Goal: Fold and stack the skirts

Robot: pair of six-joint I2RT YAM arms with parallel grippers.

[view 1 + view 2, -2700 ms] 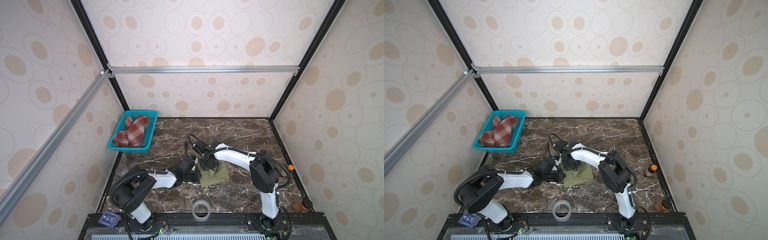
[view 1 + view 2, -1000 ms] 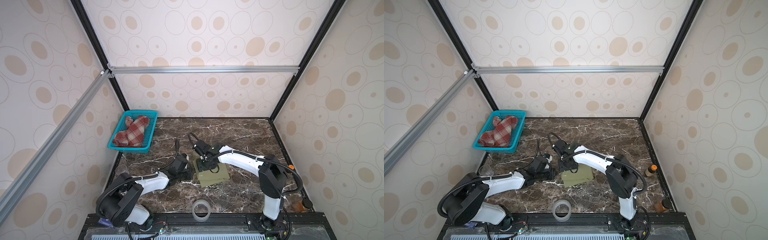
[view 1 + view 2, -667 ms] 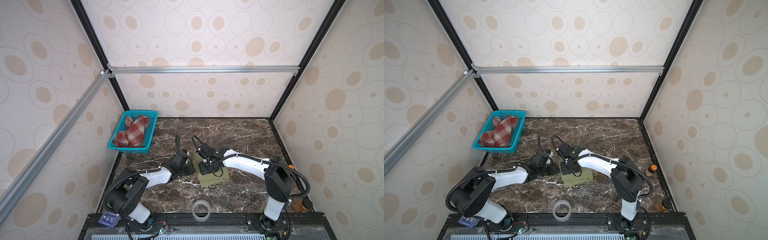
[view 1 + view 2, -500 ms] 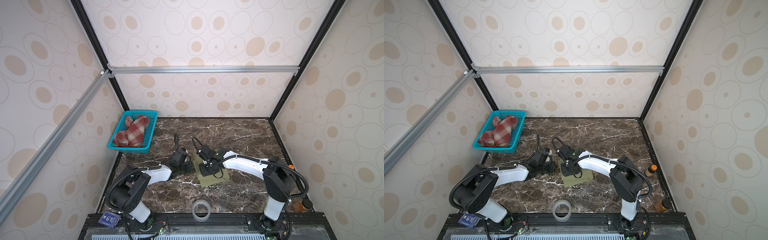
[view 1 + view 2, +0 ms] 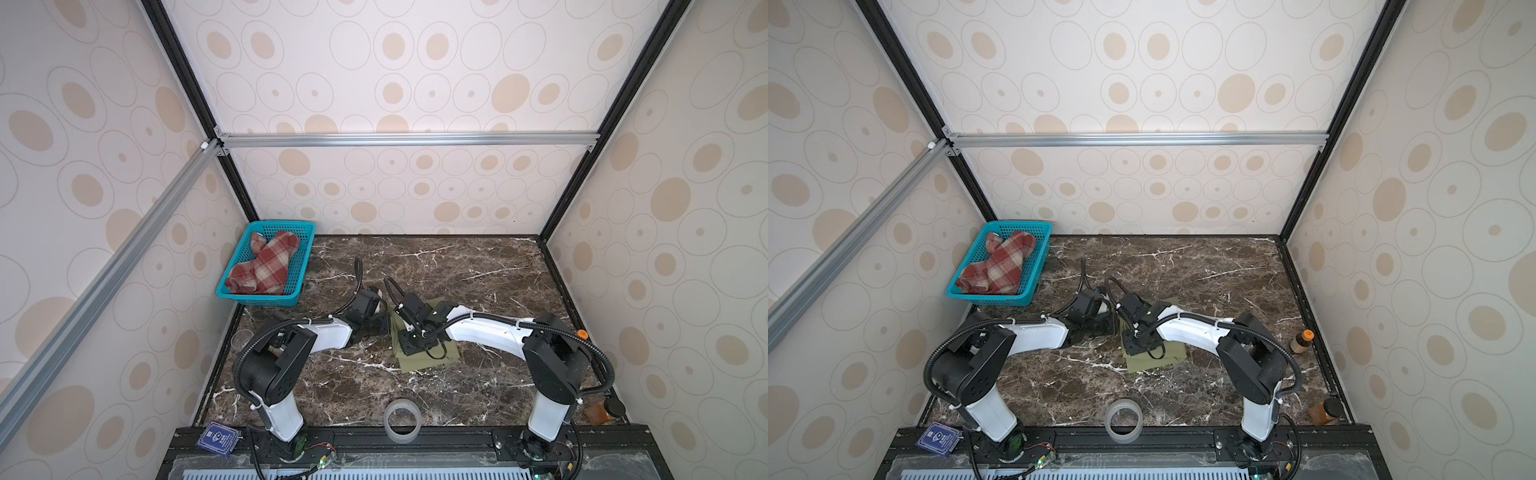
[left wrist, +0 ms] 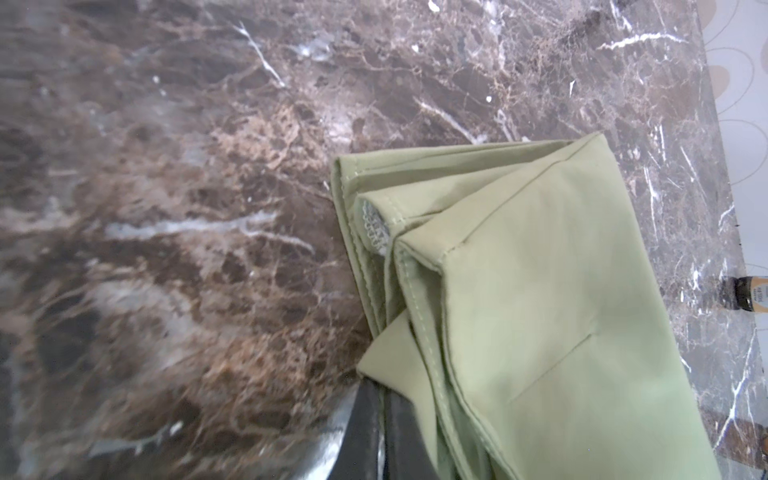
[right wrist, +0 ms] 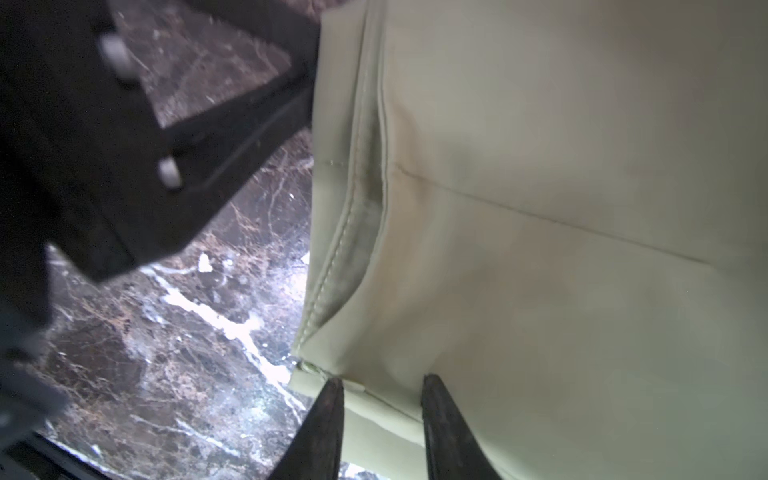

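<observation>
Olive-green skirt (image 5: 430, 361) lies folded in the middle of the bench (image 5: 478, 266), with both hands crowding its 9 o'clock edge. Left hand (image 6: 376, 399) is clenched tight against the hem, though I cannot tell whether it pinches cloth, and right hand (image 7: 382, 380) has its fingers parted, tips down at a corner. Plaid skirt (image 5: 266, 270) sits bunched in the teal basket (image 5: 257, 296) at 10 o'clock.

Both top views evenly lit and sharp, soft diffuse light, only faint shadows; left wrist view smeared by blur across the table (image 6: 166, 249) (olive skirt (image 6: 540, 291) side crisp), right wrist view soft throughout, olive skirt (image 7: 540, 208) washed pale, glare patches on table.
</observation>
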